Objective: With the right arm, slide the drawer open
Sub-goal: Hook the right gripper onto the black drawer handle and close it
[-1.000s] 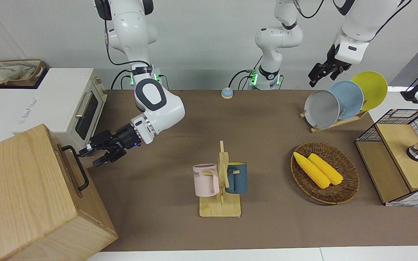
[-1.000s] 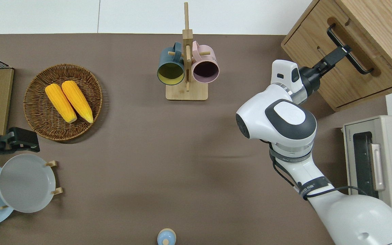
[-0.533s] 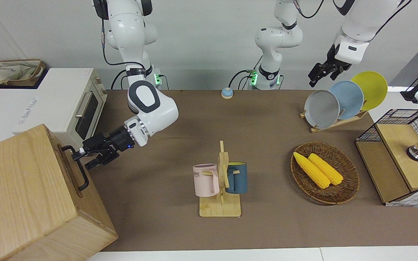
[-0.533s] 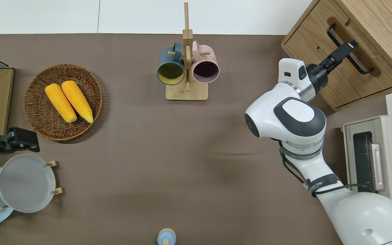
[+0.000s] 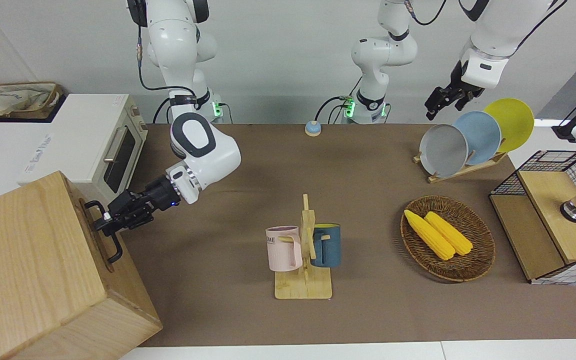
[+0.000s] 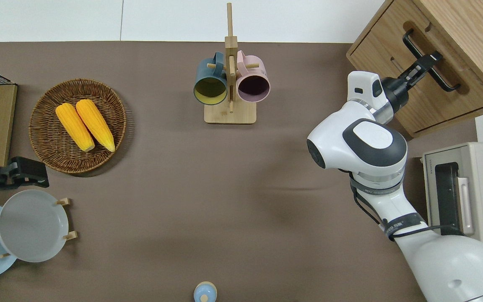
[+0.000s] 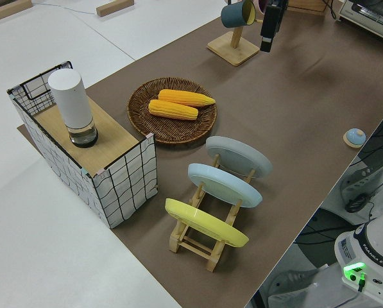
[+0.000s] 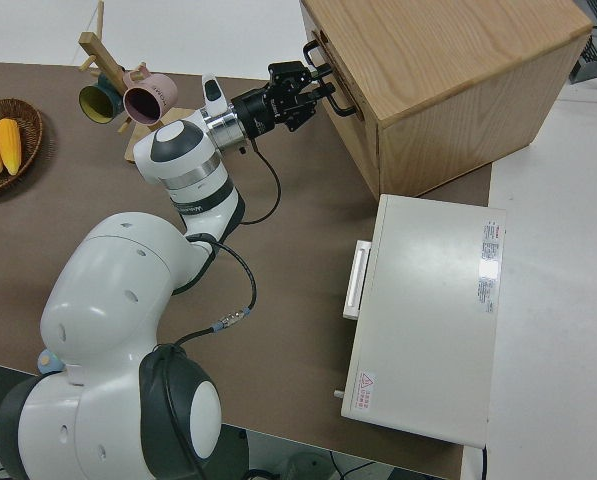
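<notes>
Reaching the drawer front, your right pincer sits at mid-bar of the handle, whose long axis runs crosswise to it; fingers look closed round it, though I cannot tell.

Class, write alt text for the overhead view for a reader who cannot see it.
The right gripper reaches the black handle of a closed wooden drawer, its fingers around the bar. On the brown table stand a mug rack and a basket of corn.
</notes>
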Controlling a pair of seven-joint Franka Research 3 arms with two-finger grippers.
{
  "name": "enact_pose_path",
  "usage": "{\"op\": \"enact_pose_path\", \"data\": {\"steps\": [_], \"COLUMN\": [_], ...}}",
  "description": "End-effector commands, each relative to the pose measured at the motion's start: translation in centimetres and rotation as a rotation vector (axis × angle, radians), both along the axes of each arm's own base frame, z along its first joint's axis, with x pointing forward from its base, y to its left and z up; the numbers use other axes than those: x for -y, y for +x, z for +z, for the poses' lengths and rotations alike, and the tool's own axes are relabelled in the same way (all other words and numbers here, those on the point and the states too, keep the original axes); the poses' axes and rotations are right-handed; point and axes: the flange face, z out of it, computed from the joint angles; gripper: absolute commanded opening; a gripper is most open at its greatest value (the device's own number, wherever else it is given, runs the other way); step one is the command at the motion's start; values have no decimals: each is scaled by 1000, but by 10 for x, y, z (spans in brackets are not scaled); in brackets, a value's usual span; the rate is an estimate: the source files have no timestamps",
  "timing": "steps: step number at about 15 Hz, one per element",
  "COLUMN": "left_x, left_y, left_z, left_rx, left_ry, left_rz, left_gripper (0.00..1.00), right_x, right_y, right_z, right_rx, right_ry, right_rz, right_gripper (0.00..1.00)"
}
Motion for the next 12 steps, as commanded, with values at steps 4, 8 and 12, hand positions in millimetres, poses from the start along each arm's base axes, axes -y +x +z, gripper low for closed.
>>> {"op": "enact_pose_path", "data": {"steps": [4,8,12], "left_x": [-1,-1,-1], "left_y": [-3,-3,-3], "left_z": [4,4,4], "left_rx": [6,6,6], "left_ry": [-7,-7,-7], "left_rz": [-8,-8,-8], "left_gripper": [993,993,993], "right_x": [-3,-12,-34], "right_y": [-1,-4,-12], "right_z": [-2,1,2], "right_rx": [-9,-2,-15], "right_ry": [-18,-17,-25], "right_rz": [22,8,-19], "right_gripper": [146,88,60]}}
